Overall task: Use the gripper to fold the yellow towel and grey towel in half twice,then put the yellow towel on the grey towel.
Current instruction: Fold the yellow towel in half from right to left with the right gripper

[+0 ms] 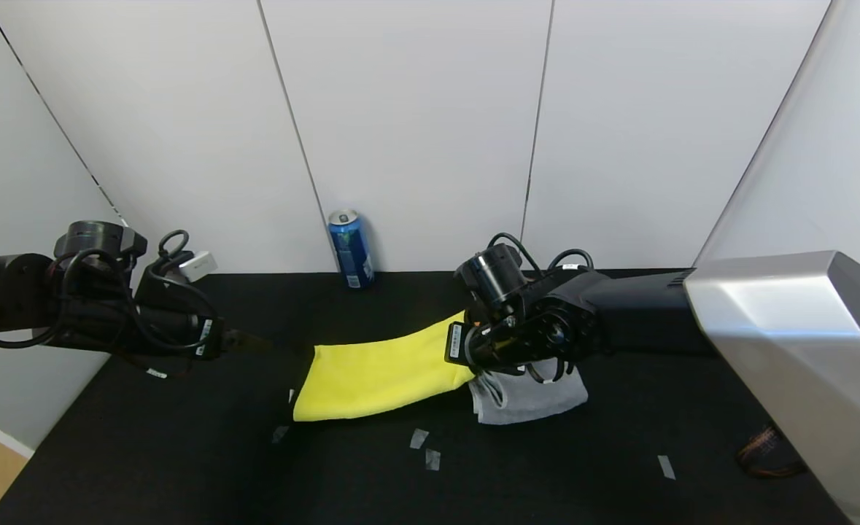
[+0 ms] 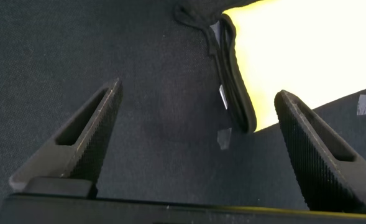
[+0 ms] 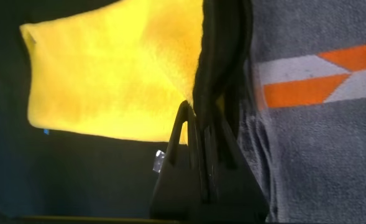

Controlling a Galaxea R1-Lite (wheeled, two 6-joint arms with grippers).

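Your folded yellow towel [image 1: 378, 375] lies on the black table [image 1: 181, 467], its right end lifted over the grey towel [image 1: 528, 397], which is folded just beside it. Your right gripper [image 3: 198, 115] is clenched on that lifted yellow edge above the grey towel. Left of the yellow towel, your left gripper [image 2: 198, 146] hovers with its fingers spread, holding nothing; a blue can [image 1: 350, 249] stands behind the towel at the wall.

Items counted on the counter [image 1: 145, 452]: one yellow towel [image 1: 378, 375]; one grey towel [image 1: 532, 399] (orange patches visible in the right wrist view only); one blue drink can [image 1: 350, 249], upright at the back wall. Small pale tape scraps [image 1: 419, 438] on the black surface: four countable in the head view, one further whitish mark beside the yellow towel uncertain. Arms: two, each bearing one tool, left tool [image 1: 254, 341] and right tool [image 1: 473, 354].
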